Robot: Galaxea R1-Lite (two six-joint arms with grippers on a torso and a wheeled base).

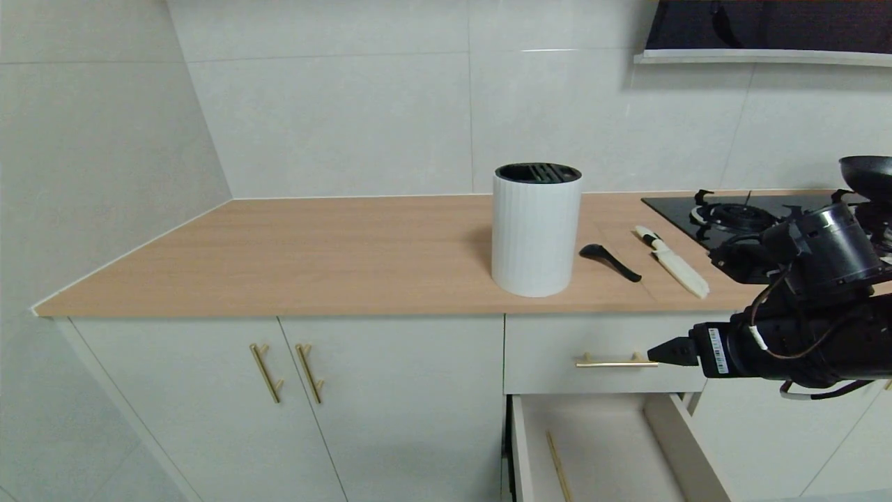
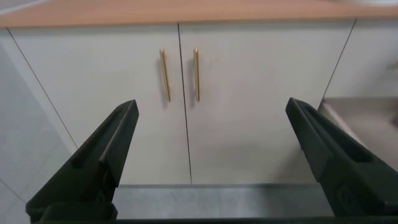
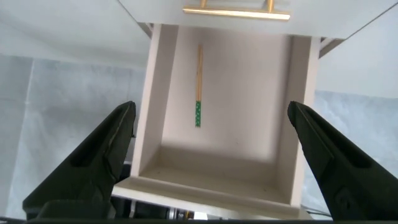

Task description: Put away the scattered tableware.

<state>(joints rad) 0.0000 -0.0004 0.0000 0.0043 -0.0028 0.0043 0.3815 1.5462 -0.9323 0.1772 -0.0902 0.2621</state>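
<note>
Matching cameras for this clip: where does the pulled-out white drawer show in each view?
Head view: the pulled-out white drawer sits at the bottom edge, right of centre.
Right wrist view: framed between the gripper fingers, seen from above, green-tipped wooden chopsticks inside.
Left wrist view: probably the pale edge beside the two-door white cabinet.
Shared landmark: gold bar handle of the closed drawer above.
</note>
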